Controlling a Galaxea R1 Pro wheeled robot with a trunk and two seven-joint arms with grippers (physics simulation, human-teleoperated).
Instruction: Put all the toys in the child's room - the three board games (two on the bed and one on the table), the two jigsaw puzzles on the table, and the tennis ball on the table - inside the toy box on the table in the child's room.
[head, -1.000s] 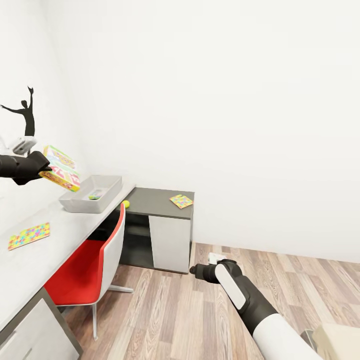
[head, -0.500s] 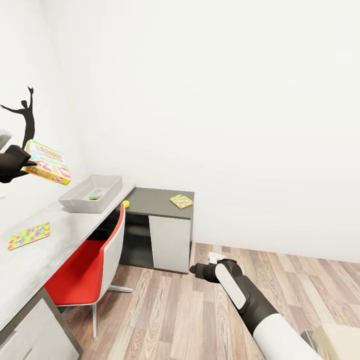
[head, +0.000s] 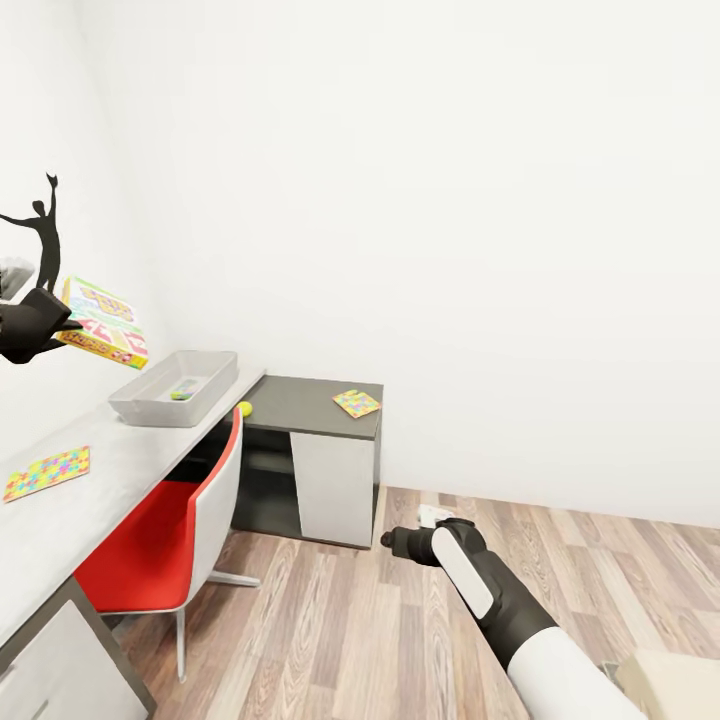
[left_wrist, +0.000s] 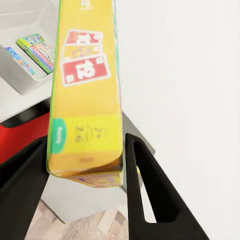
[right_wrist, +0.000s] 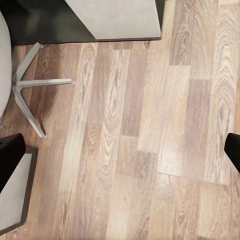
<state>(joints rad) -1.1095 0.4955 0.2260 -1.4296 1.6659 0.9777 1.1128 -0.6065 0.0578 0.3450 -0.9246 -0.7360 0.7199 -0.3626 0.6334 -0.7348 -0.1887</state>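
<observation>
My left gripper (head: 45, 325) is shut on a colourful yellow-edged board game (head: 105, 325), held in the air above the table (head: 110, 470), short of the toy box (head: 150, 405). In the left wrist view, the board game (left_wrist: 85, 90) shows printed red number cards and sits clamped between the black fingers (left_wrist: 142, 185). The grey toy box (left_wrist: 22, 82) holds a green-edged game box (left_wrist: 37, 50) and a small blue one (left_wrist: 17, 59). One jigsaw puzzle (head: 45, 472) lies on the table, another jigsaw puzzle (head: 357, 403) on the dark cabinet. The tennis ball (head: 244, 408) rests at the corner joint. My right gripper (head: 392, 541) hangs open over the floor.
A red and white chair (head: 160, 530) is tucked under the table. The dark cabinet (head: 310, 400) with a white door stands against the wall. Wood-plank floor (right_wrist: 130, 130) lies under my right gripper, with a chair leg (right_wrist: 30, 85) nearby. A dancer silhouette (head: 40, 235) hangs on the left wall.
My left gripper has drawn the board game back to the left and tilted it flatter. The whole view has shifted slightly left. The right arm has not moved.
</observation>
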